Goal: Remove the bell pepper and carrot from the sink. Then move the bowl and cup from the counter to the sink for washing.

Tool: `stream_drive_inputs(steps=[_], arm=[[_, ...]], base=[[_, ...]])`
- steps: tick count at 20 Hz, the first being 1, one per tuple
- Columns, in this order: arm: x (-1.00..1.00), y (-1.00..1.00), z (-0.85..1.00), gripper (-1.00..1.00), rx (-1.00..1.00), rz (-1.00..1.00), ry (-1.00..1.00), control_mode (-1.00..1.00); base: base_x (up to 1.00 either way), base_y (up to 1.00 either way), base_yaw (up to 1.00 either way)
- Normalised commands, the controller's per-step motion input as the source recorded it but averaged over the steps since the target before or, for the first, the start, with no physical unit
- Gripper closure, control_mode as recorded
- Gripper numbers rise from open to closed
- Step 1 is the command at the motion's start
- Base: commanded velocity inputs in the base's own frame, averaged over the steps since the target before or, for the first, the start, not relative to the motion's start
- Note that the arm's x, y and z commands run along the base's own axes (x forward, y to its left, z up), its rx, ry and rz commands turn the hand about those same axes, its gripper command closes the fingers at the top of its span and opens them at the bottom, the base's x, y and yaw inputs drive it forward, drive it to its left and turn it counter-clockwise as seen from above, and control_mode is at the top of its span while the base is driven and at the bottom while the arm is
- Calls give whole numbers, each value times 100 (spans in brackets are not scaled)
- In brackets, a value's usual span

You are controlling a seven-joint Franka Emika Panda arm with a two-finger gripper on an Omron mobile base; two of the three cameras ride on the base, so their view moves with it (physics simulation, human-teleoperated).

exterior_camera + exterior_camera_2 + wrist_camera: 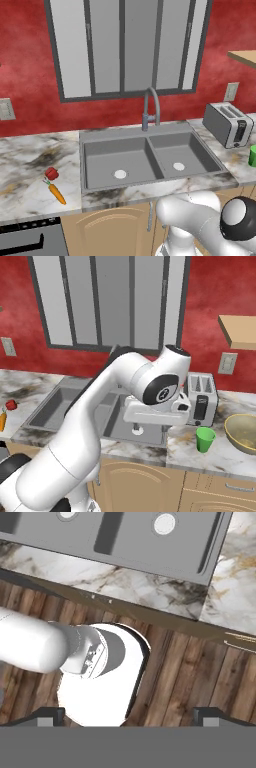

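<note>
Two vegetables lie on the table [30,155] left of the sink [150,157]: the bell pepper [51,173] about midway between the table's front and back edges, and the carrot [56,193] just in front of it, almost touching, its green top toward the pepper. Both sink basins show bare grey metal with a white drain in each, under the curved faucet [151,107] at the back rim. On the table right of the sink a toaster [202,397] stands by the red wall. The cup [205,439] stands upright near the front edge of that stretch, in front of the toaster, and the bowl [243,432] sits just to its right, apart from it. The tool [128,714] hangs in front of the table, over the wooden floor [200,677], released, its two tips spread wide with nothing between them. The arm's elbow rises in front of the table.
</note>
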Motion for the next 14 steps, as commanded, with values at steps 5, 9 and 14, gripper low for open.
stream_drive_inputs(steps=[5,9,14], arm=[[24,-16,-9,-100,0,0,1,-100],[25,-16,-14,-100,0,0,1,-100],[21,-20,-19,-100,0,0,3,-100]], base=[[0,0,0],[0,0,0],[0,0,0]])
